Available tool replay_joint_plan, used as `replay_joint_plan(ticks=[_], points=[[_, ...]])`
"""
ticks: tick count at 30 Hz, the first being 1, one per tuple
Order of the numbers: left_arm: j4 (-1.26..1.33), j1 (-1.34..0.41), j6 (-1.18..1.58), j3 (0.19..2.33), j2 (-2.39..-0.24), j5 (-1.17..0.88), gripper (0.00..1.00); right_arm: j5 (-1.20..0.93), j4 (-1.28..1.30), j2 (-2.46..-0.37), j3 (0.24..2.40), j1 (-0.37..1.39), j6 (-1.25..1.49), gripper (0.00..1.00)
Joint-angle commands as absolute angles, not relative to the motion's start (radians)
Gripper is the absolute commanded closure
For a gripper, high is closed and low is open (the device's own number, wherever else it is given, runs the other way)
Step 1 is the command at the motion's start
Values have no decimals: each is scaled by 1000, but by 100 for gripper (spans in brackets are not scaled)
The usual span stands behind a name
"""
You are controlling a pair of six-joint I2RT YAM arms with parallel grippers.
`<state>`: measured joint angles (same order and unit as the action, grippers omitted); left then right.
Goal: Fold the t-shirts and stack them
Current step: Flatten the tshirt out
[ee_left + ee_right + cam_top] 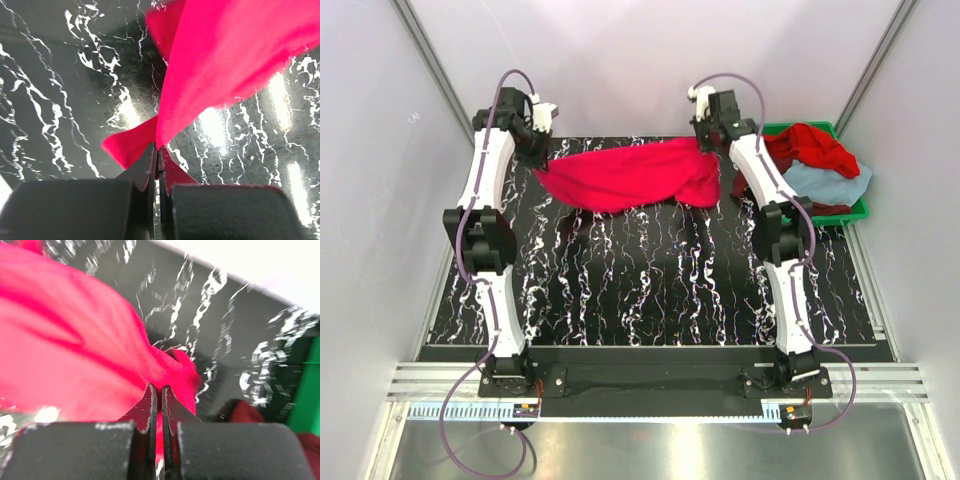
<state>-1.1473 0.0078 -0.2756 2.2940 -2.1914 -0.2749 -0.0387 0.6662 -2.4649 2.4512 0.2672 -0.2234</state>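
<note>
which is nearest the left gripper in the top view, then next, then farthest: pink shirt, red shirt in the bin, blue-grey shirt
1. pink shirt: clamped in the left gripper, stretching right from it.
2. red shirt: far right, on the far-left side of the green bin.
3. blue-grey shirt: same bin, toward its near-right side, just beyond the red one.

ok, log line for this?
left claw: shut on crimson-pink t-shirt | right claw: shut on same t-shirt | green bin: more shirts inside
</note>
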Motion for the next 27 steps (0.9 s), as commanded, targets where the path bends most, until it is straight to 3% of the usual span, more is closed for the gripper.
replay_joint_plan(ticks=[1, 4, 11, 12, 13, 14, 17, 18, 27], points=[[-1141, -2, -308, 2304, -2105, -219, 100, -60, 664, -2243, 2456, 262, -195, 100], [-1167, -5, -314, 2109, -1963, -270, 100, -171, 789, -2059, 2283, 262, -151, 100], [-1247, -44, -319, 1772, -1884, -399, 100, -480, 951, -1930, 1913, 262, -81, 100], [-1264, -48, -318, 1761, -1894, -428, 100, -514, 954, -1934, 1883, 265, -89, 95], [-1267, -54, -301, 1750, -1920, -436, 100, -528, 959, -1945, 1850, 264, -104, 84], [-1275, -57, -293, 1752, -1937, -443, 100, -535, 969, -1966, 1844, 264, -106, 54], [-1310, -63, -270, 1801, -1994, -483, 100, -561, 980, -2002, 1893, 262, -121, 31], [-1301, -63, -268, 1816, -2000, -476, 100, -539, 977, -2014, 1923, 261, -123, 27], [-1281, -71, -265, 1914, -2089, -453, 100, -470, 977, -2341, 2408, 255, -123, 27]])
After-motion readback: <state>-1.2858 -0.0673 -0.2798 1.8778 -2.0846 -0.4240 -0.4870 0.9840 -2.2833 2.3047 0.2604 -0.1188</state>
